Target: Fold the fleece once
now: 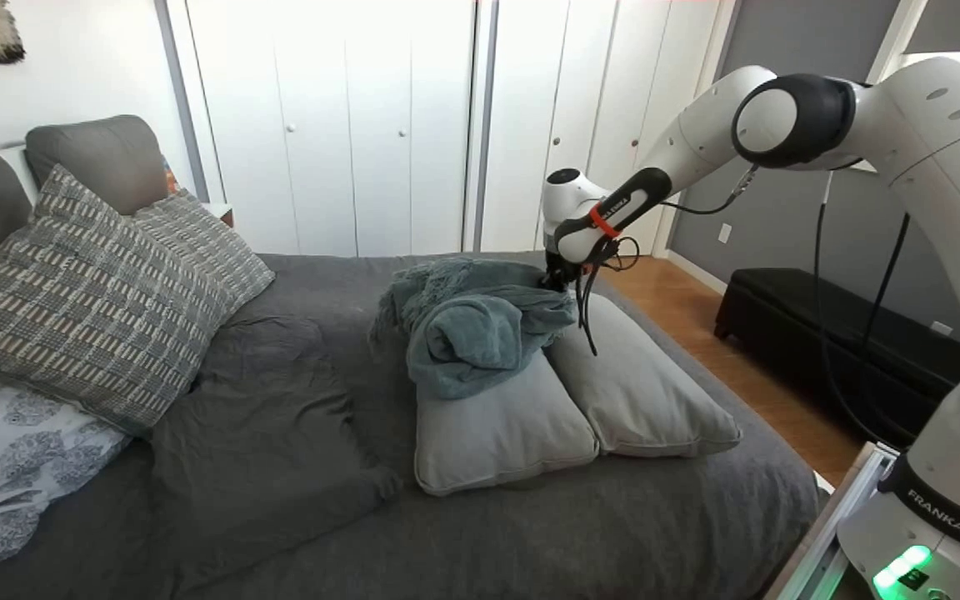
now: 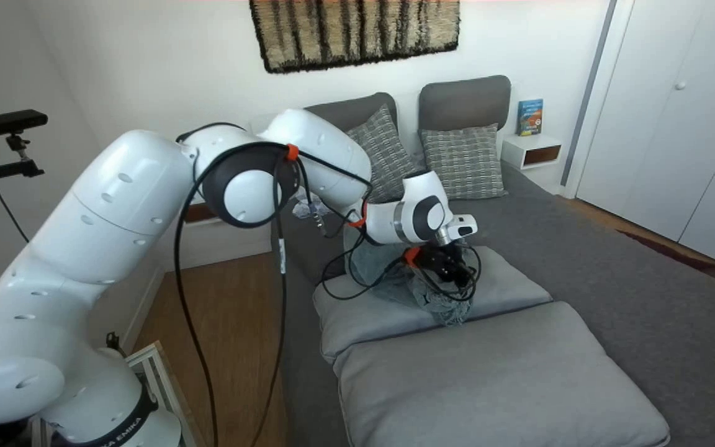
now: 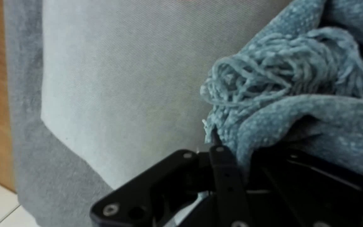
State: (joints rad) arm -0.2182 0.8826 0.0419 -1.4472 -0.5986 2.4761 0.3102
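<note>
- We see the blue-green fringed fleece throw [image 1: 480, 333] bunched near the centre of an exterior view, with a rounded roll at its lower side and stringy fringe at its upper left
- It lies on two plump light-grey fabric cushions [image 1: 505, 425] set side by side, chiefly over the upper part of the left-hand one in that frame
- Under the cushions we see a dark-grey cloth bedspread [image 1: 563, 542]
- The black two-finger gripper [image 1: 553, 282] points down into the fleece's upper right edge, at the end of a white-and-black jointed robot arm [image 1: 697, 137] reaching in from the right of the frame
- In the wrist view we find a slim black finger [image 3: 216, 138] against the fringed edge; a fold dips just to its right and partly covers the second finger, and the pincer is clamped on the cloth
- Grey-and-cream patterned square pillows [image 1: 97, 300] lean at the left of the frame, and a low black bench [image 1: 767, 321] stands at the right
- In an exterior view we see a striped woven wall hanging [image 2: 357, 31] at top centre
</note>
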